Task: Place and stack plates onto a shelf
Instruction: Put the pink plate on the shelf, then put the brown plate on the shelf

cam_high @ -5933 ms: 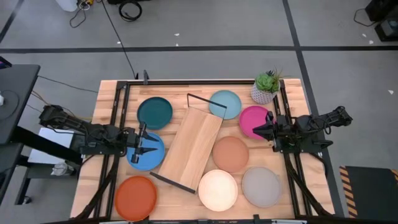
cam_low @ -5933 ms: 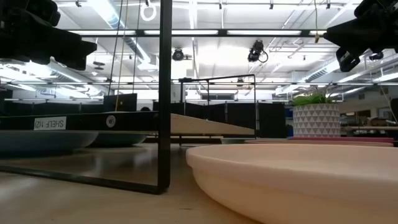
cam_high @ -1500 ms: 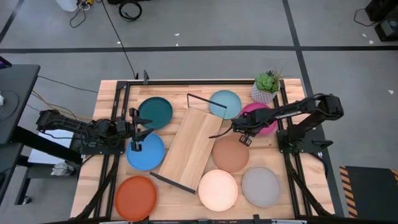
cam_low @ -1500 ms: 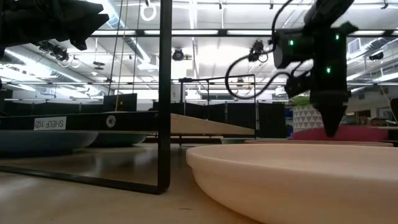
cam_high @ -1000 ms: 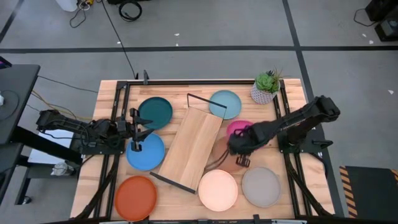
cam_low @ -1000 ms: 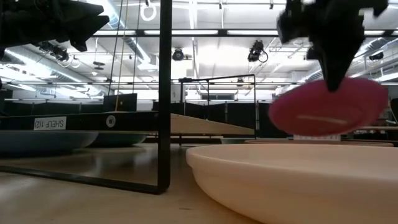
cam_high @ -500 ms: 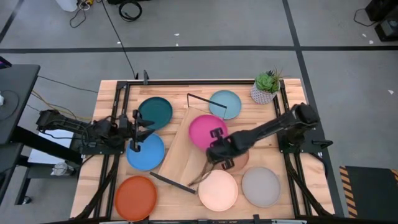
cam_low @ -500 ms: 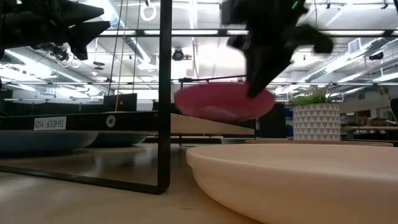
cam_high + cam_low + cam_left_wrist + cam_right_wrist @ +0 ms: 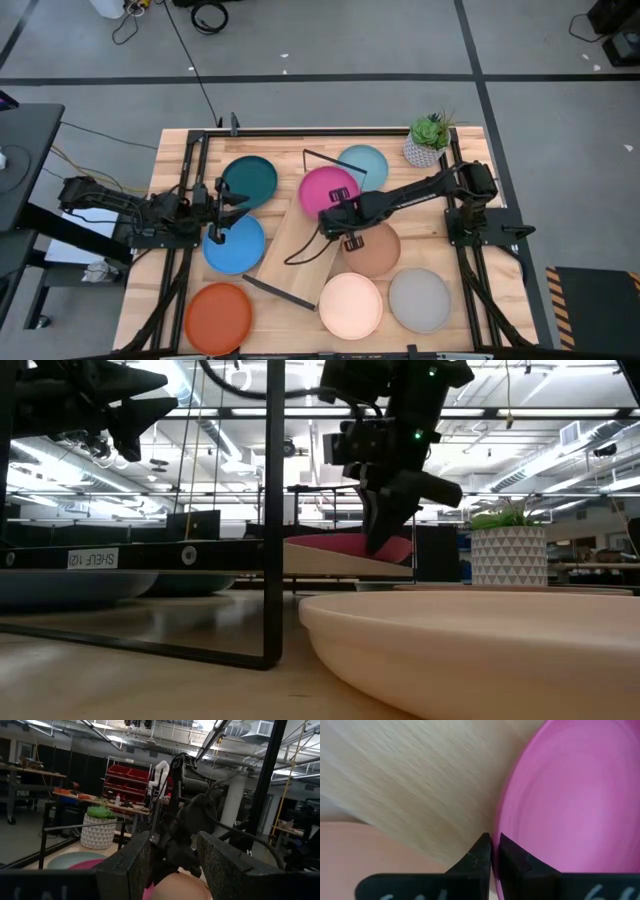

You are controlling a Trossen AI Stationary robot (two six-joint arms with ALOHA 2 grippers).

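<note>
The right claw (image 9: pixel 338 213) is pinched nearly closed on the rim of the magenta plate (image 9: pixel 330 191), which lies on the far end of the shelf (image 9: pixel 300 245) just beyond its fingertips. The left claw (image 9: pixel 228 210) hovers open above the blue plate (image 9: pixel 240 246). Beneath the right arm, the terracotta plate (image 9: pixel 375 250) is partly hidden.

Only one piece of writing can be read: a small white label (image 9: pixel 93 558) in the low view, fixed to the dark front edge of the shelf (image 9: pixel 230 556), whose letters appear mirrored and seem to spell "SHELF" followed by a few characters that look like "1(2)", though those last marks are not certain. Just beside it on the same edge sits a small round disc whose mark, if it has one, is too small to make out.
</note>
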